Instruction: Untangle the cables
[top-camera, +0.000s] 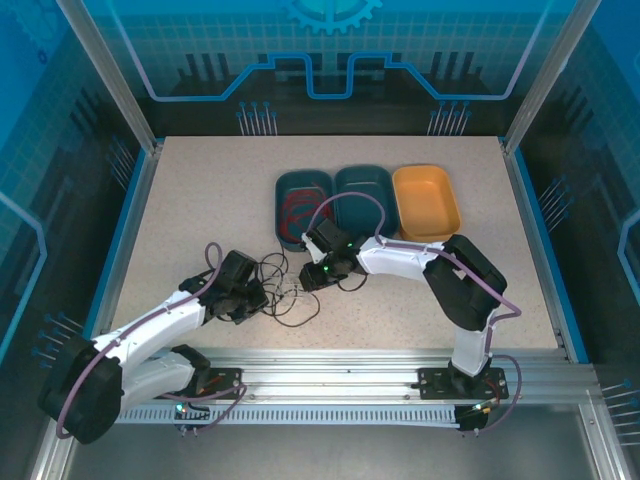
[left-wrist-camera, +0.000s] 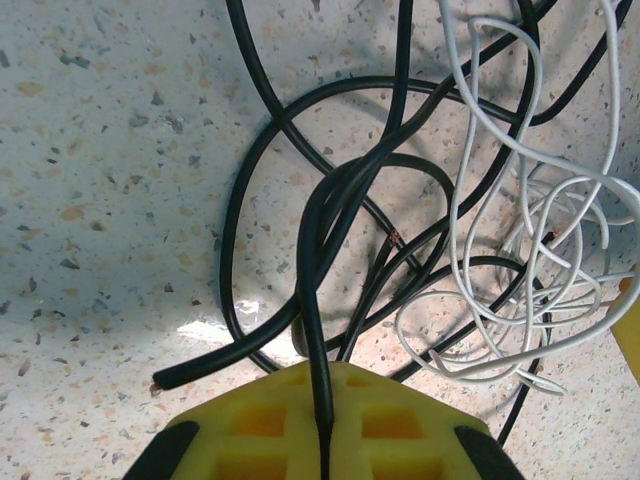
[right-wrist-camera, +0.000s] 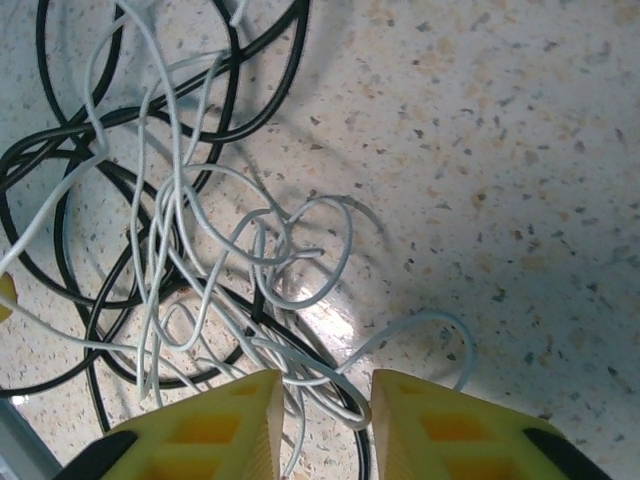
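Tabletop: a speckled beige tabletop (top-camera: 200, 200) is seen, edged in blue.
Trays: three are set side by side at the far middle, namely a left teal tray (top-camera: 283, 190), a middle teal tray (top-camera: 362, 180) and an orange tray (top-camera: 425, 200).
Red cable: a red cable (top-camera: 296, 212) is seen coiled inside the left teal tray.
Cables: black and white cables (top-camera: 283, 290) are spread in a loose tangle on the tabletop, nearer the front.
Left pincer: the left pincer (top-camera: 262, 297) is seen at the tangle's left edge.
Right pincer: the right pincer (top-camera: 310, 278) is seen at the tangle's right edge, just in front of the left teal tray.
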